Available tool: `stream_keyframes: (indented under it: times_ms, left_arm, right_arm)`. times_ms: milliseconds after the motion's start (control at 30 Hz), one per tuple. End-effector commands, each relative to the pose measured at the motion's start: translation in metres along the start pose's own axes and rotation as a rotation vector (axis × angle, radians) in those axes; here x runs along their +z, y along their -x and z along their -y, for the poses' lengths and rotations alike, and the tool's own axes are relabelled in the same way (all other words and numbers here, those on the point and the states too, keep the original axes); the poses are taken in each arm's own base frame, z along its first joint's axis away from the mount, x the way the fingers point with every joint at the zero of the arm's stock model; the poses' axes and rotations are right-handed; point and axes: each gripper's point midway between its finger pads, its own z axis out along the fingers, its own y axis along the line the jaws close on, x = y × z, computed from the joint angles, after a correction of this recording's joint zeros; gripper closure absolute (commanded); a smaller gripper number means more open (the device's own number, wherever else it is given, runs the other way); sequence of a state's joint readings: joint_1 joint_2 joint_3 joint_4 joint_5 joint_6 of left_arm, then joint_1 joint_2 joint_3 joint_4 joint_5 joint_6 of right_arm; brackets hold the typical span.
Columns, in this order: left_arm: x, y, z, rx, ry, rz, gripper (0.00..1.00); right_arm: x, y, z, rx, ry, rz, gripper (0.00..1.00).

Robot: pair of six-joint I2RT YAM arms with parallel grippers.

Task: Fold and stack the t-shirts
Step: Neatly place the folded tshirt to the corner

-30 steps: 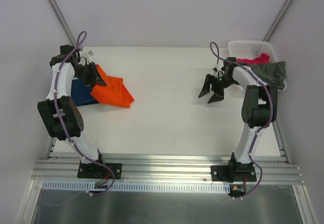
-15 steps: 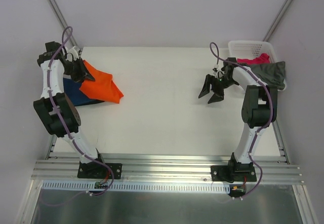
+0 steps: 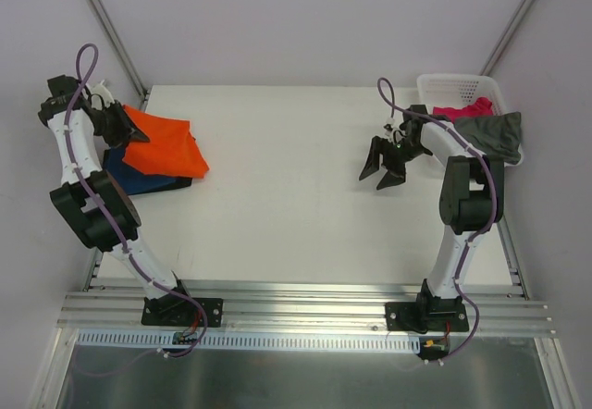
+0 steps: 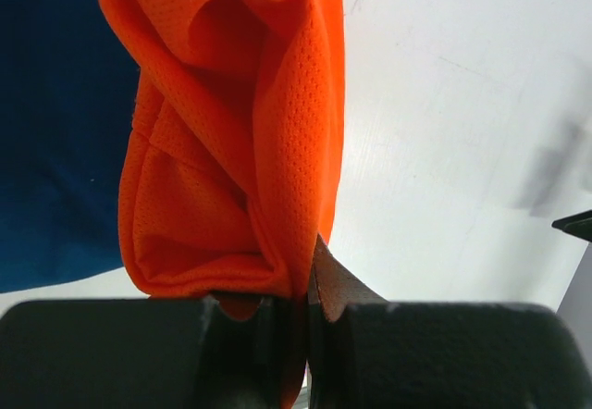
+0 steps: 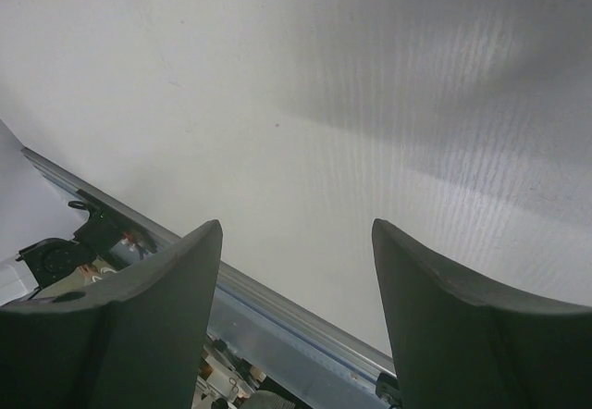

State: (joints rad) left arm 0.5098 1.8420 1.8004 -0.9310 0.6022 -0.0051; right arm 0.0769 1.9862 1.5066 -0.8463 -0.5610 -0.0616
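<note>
You had the left arm [image 3: 79, 154] stretched to the far left corner of the tabletop [image 3: 296, 205] with the left gripper [image 3: 130, 132] pinched tight on the orange t-shirt [image 3: 168, 153], while the right arm [image 3: 467, 196] stood bent toward the far right corner, the right gripper [image 3: 377, 176] hanging above the surface, jaws wide apart, empty.

White table [image 3: 296, 178] with navy t-shirt [image 3: 139, 178], basket [image 3: 446, 82]

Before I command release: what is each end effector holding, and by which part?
Left end effector is shut on the orange shirt, pinching its bunched edge. Right end effector is open, holding nothing.
</note>
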Motion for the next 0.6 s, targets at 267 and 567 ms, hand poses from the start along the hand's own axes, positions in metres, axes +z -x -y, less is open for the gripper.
stream_keyframes:
  times_ms: [267, 567]
  left_arm:
    - [-0.049, 0.032, -0.015, -0.038, 0.013, 0.15, 1.0]
    - [-0.034, 0.028, -0.045, -0.059, 0.1, 0.113, 1.0]
  right_arm:
    - [-0.009, 0.007, -0.018, -0.059, 0.011, 0.038, 0.3]
    - [-0.005, 0.003, -0.018, -0.06, 0.017, 0.024, 0.3]
